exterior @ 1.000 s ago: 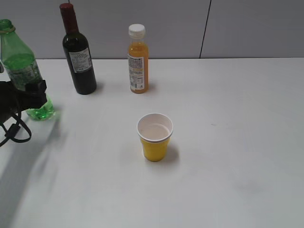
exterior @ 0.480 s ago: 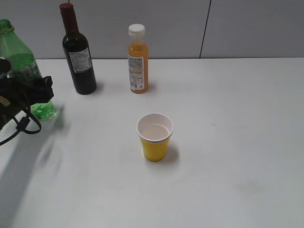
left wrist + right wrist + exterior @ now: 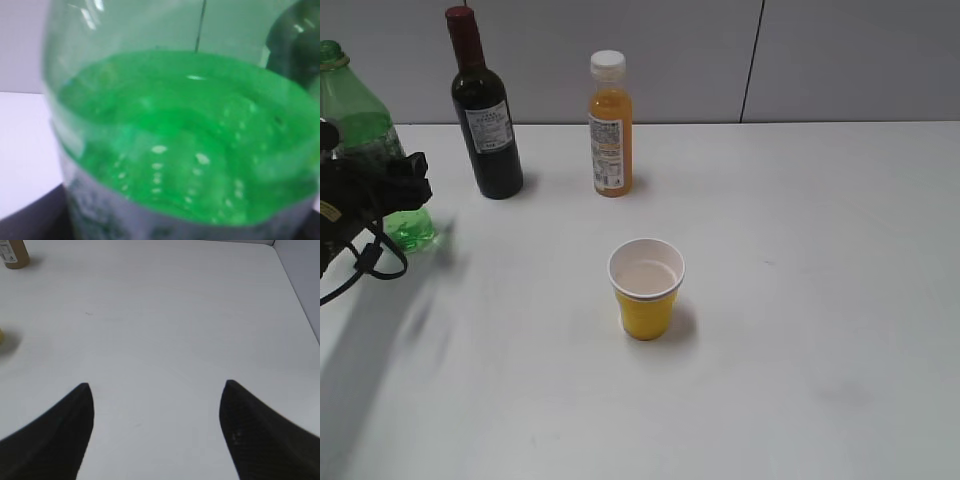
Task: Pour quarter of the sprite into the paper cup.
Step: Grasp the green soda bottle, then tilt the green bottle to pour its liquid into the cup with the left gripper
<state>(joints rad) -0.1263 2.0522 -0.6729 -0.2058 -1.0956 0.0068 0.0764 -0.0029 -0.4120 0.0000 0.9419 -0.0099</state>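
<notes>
Table [image 3: 820, 300]: white surface carrying all items; it is showing no spill or wet patch anywhere in view.
Green bottle [image 3: 362, 140]: the sprite is standing upright at the far left edge, base on the table. It is sitting well apart from the cup. The neck is showing no cap that I can make out. In the left wrist view the bottle [image 3: 175, 140] is filling the whole picture, with green liquid still high inside it.
Wine bottle [image 3: 485, 110]: dark, standing far left of centre, not concerned by the task.
Juice bottle [image 3: 610, 125]: orange, white cap on, standing at the far middle, not concerned by the task.
Left gripper [image 3: 390, 190]: it is sitting around the lower body of the green bottle, jaws wide to that width. Whether the pads are pressing the plastic, I cannot tell.
Right gripper [image 3: 156, 425]: jaws are standing wide apart over bare table, holding nothing; it is not showing in the exterior view.
Paper cup [image 3: 646, 287]: yellow, upright, at the middle of the table. Its white inside is looking dry and empty.
Progress, judged: nothing is poured so far. Securing the grip, lifting, carrying the bottle right to the cup, tilting and stopping at a quarter are all remaining.
</notes>
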